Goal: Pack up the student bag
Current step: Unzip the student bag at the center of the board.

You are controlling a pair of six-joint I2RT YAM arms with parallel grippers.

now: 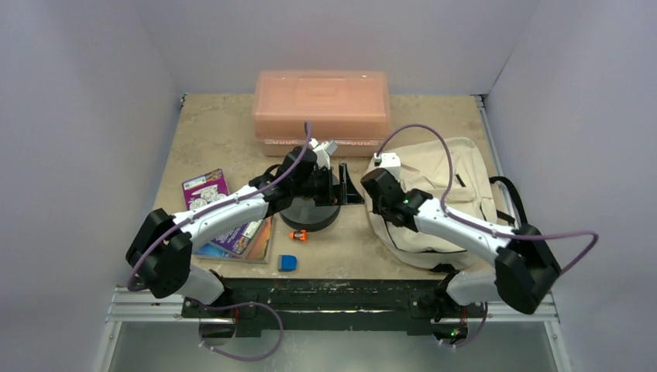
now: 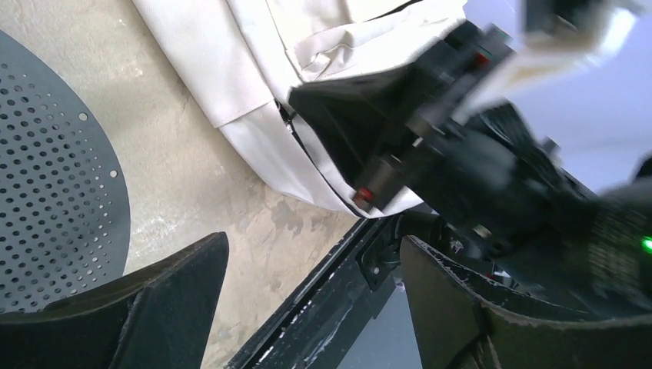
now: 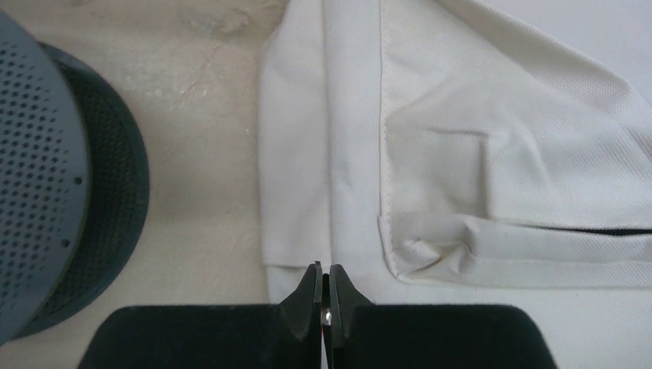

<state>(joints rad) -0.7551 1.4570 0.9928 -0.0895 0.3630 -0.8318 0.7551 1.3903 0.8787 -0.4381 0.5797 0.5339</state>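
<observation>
**Item 1.** Soft cream fabric student bag with black straps and black zip lines: one, lying flat at centre right of the overhead frame, on the mottled beige bench.
- Right jaws: pressed fully together, tips on the bag's left border, beside a stitched pocket seam. Fabric pinched or not: impossible to tell.
- Left jaws: spread wide, holding nothing, over bare bench between item 3 and the bag's left edge, apart from both.

**Item 2.** Salmon-pink translucent plastic box: one, top centre, near the bag's upper-left corner.

**Item 3.** Grey perforated round disc on a darker base: one, just left of the bag, partly covered overhead by the left arm.

**Item 4.** Printed booklets, purple cover uppermost: small stack at centre left, number unclear.

**Item 5.** Small orange object: one, below the disc.

**Item 6.** Small blue object: one, lower centre.

**Obstructions.** Right arm lying across the bag's front; purple cable looped above the bag.
</observation>
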